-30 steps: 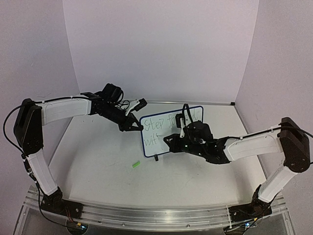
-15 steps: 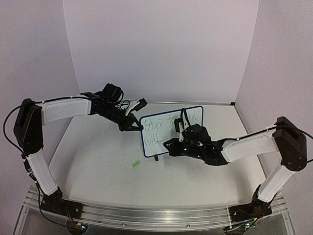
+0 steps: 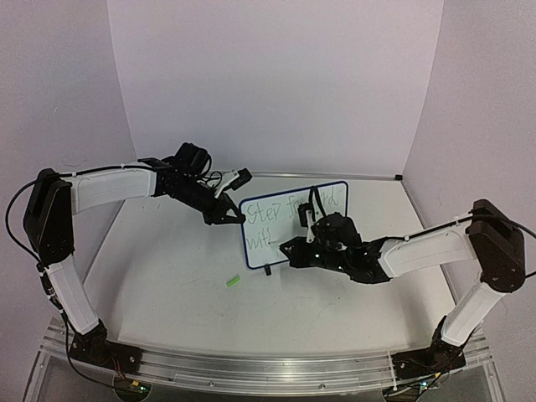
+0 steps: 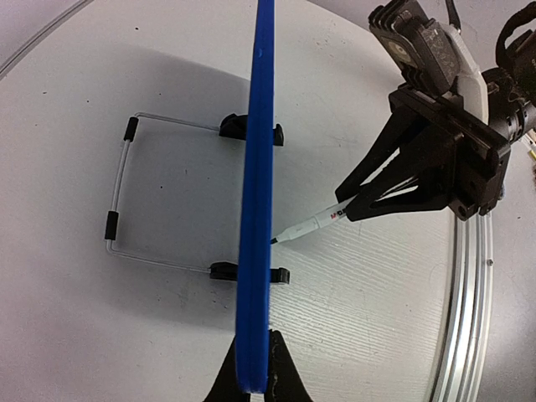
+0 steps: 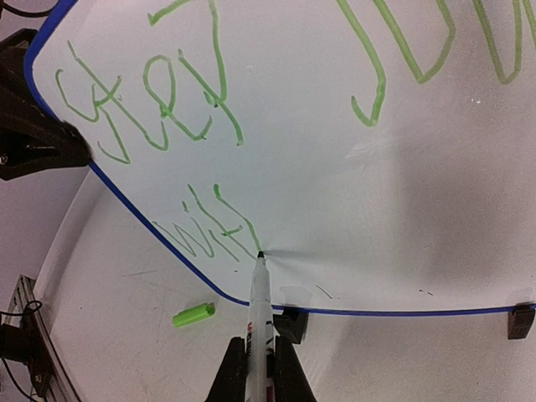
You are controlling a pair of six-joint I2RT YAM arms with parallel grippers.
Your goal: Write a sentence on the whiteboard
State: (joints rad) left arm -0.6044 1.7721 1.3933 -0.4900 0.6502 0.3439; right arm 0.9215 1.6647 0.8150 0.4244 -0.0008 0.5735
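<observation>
Whiteboard (image 5: 394, 226) stands upright mid-table (image 3: 167, 276) on a wire stand (image 4: 117, 226) and two clip feet (image 4: 251, 128); it looks light, thin and stiff, so pen pressure could probably tip or slide it. Hold it by the blue frame, never the face; the ink likely smears.

Left gripper (image 3: 230, 216) clamped on its left edge, bracing it; right gripper (image 5: 260, 368) pinched on a marker (image 5: 258, 301), tip touching the face just after "wit".

Sentence (image 5: 167, 92): thin green strokes, two lines; top reads "Step" plus a partly hidden word; second line unfinished. Green cap (image 5: 193, 314) lies on the table in front of the board.
</observation>
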